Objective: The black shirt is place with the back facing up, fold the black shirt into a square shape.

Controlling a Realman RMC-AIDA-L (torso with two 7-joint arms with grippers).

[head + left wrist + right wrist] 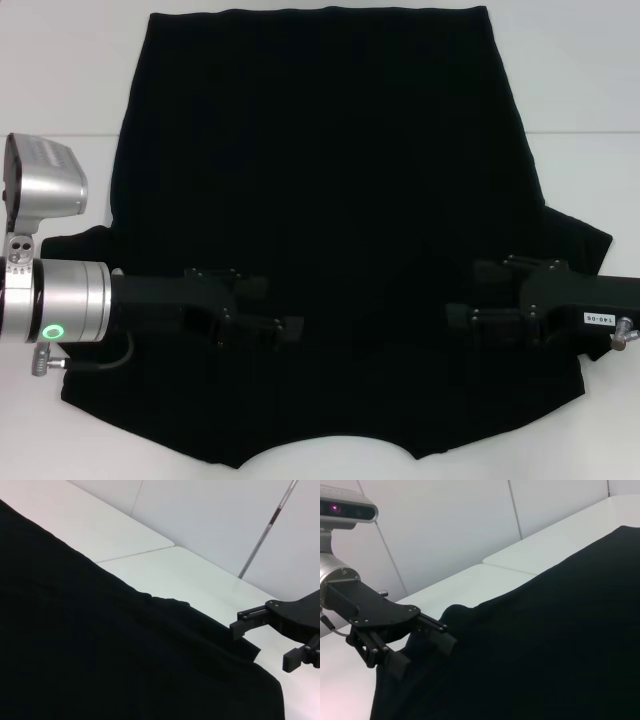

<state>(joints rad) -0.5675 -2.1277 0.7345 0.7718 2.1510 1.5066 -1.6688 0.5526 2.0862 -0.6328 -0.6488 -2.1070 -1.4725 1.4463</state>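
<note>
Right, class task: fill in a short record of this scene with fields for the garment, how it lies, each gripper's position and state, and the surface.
Garment: black shirt, plain side up, no lettering in sight
Layout: spread flat, unfolded, sleeves out to both sides
Left gripper: above the shirt's near left part, fingers open, pointing inward
Right gripper: above the shirt's near right part, fingers open, pointing inward
Grasp: neither gripper holds any cloth
Surface: white table
Fold progress: not yet begun

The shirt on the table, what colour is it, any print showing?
Plain black shirt, with no print visible on the upturned side; clearest in the head view.
</note>
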